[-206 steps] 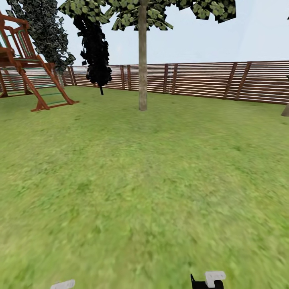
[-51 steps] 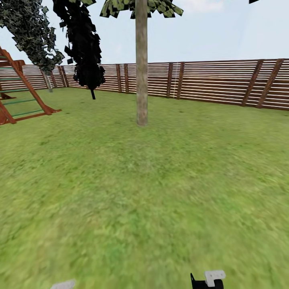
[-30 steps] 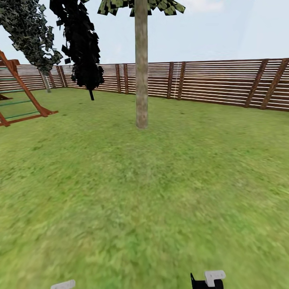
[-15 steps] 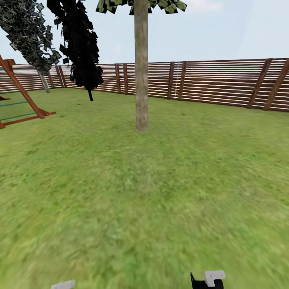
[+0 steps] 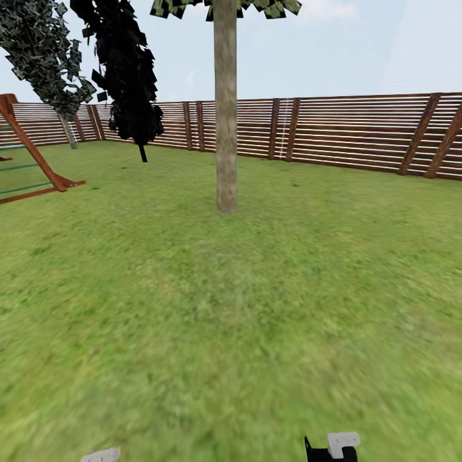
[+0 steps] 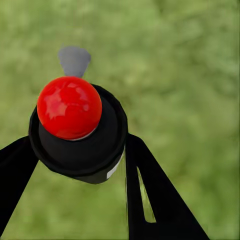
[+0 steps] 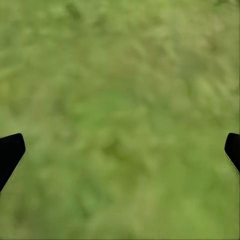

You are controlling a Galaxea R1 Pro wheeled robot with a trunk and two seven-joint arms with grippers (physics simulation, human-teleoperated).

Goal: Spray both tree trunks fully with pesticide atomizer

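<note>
Change since earlier: whole head view has shifted, so the camera moved; tree trunk [image 5: 226, 122] now looms larger and nearer, and the play frame [image 5: 29, 160] has slid toward the view's left edge.
Left fingers [image 6: 75, 165]: closed around the pesticide atomizer [image 6: 77, 135], one black finger pressed to each side of its dark body.
Atomizer detail: red round knob [image 6: 69, 107] on top, grey nozzle [image 6: 74, 60] sticking out beyond it, over blurred grass.
Right fingers [image 7: 120, 150]: spread wide, two black tips at opposite edges of my wrist view, nothing between them but lawn [image 7: 120, 110].
Tree: mottled grey-tan trunk stands upright, well ahead of my fingers, roughly centred; jagged green foliage [image 5: 224, 6] at its top.
Pesticide: no white specks visible on the trunk.
Other trees: near-black tree [image 5: 125, 70] and a grey-leaved tree [image 5: 42, 51] beyond the trunk, toward my left side.
Fence [image 5: 346, 131]: brown horizontal slats, closing the lawn behind all trees.
Head view, lower edge: small pale parts of my arms [image 5: 343, 443], too cropped to read.
</note>
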